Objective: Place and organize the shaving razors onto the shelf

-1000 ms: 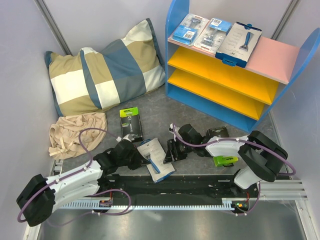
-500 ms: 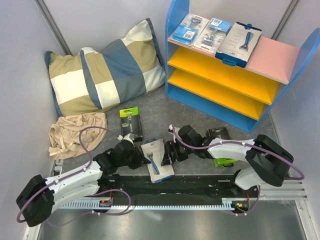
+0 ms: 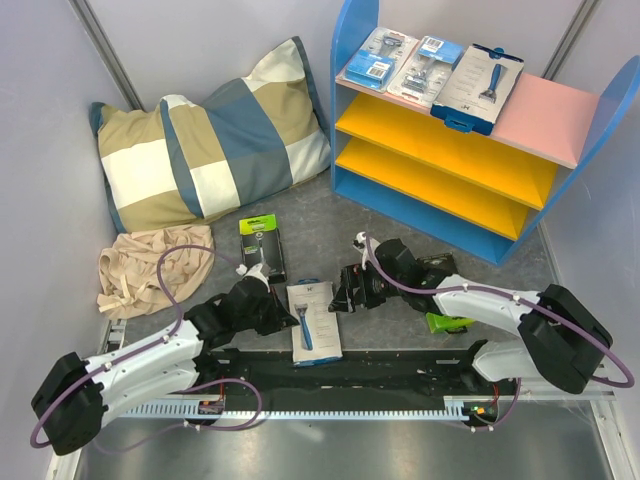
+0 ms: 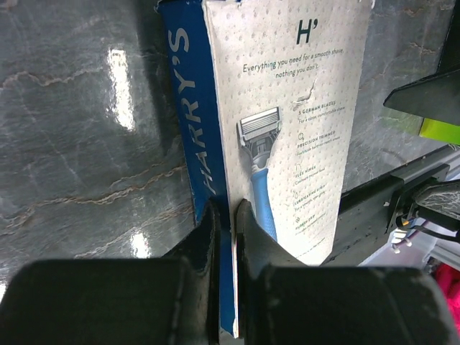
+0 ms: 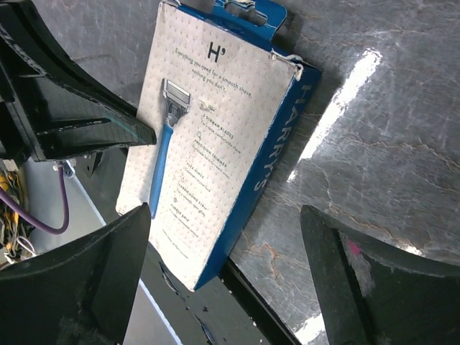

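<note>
1. Our left gripper [image 4: 228, 226] is clamped on one long edge of the white Harry's razor box [image 3: 313, 318], pinching only a thin lip near the middle of that edge.
2. That box lies face up on the grey table [image 3: 310, 215] between the two arms. Its near end reaches the table's front edge, above the black rail [image 3: 400, 372].
3. Our right gripper [image 3: 345, 290] holds nothing. Its jaws stand wide apart just beside the box's far right corner.
4. The pinch is narrow and off-centre, so we judge that a lift could let the box swing down and slip out of the fingers.
5. A drag toward us, rather than a lift, could tip the box over the front edge onto the rail.
6. If the right gripper closes on the box while the left one is clamped, the two could twist or crumple the cardboard, or their fingers could collide.
7. On the shelf [image 3: 590, 110], the pink top board [image 3: 545, 115] already carries two blister packs [image 3: 378, 55] and a second white box [image 3: 480, 85]. A careless approach could knock these off, and only the right end looks free.
8. One black-and-lime box [image 3: 262, 247] lies near our left arm. Another [image 3: 436, 267] sits partly hidden under the right arm, and a sweep could shove it.
</note>
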